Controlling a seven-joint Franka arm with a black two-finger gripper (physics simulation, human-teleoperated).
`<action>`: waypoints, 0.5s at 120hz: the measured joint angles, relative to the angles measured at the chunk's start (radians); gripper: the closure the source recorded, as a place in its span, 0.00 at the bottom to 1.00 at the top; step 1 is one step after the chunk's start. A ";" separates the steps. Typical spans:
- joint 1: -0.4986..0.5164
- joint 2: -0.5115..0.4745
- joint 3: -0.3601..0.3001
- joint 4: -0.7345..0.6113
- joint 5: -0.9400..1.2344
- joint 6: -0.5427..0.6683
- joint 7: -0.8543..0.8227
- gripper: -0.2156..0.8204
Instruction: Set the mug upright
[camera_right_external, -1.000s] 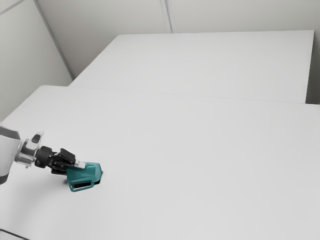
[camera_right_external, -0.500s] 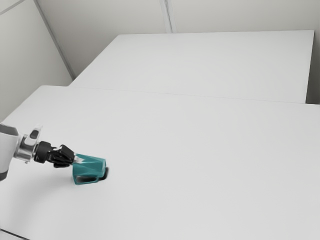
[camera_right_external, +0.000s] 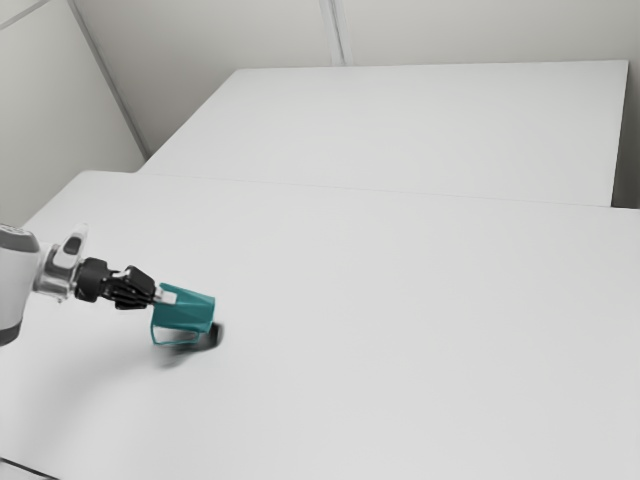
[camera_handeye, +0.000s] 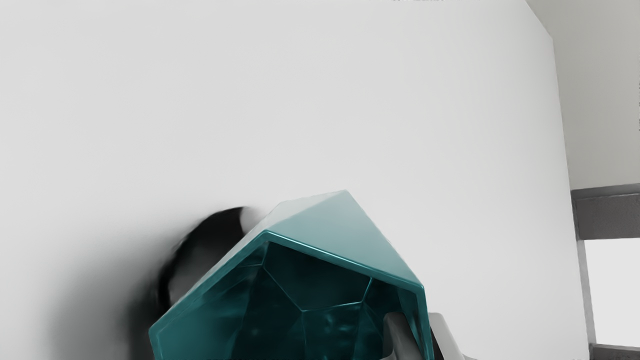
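My gripper (camera_right_external: 165, 297) holds the teal faceted mug (camera_right_external: 185, 311) near its rim, at the exterior view's lower left. In the wrist view the gripper (camera_handeye: 425, 332) is shut on the mug's wall, one finger inside the opening and the other outside. The mug (camera_handeye: 345, 250) is tilted on its side, its mouth toward my hand and its base toward the exterior view's right. Its handle hangs on the lower side in the exterior view. A shadow below suggests it is raised off the table.
A dark round patch (camera_handeye: 205, 255) lies on the white table (camera_right_external: 400, 330) beneath the mug. Behind stands another white surface (camera_right_external: 400, 130), with pale walls around. A thin dark line crosses the exterior view's lower left corner.
My hand and the mug have moved up and slightly toward the exterior view's right. The mug's base has swung around toward that side, and its shadow still lies right under it.
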 joint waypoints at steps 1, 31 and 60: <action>0.000 -0.001 -0.004 0.002 0.000 0.001 -0.001 0.97; -0.002 -0.008 -0.089 0.088 0.085 0.041 -0.079 0.97; -0.009 -0.034 -0.191 0.197 0.374 0.060 -0.242 0.97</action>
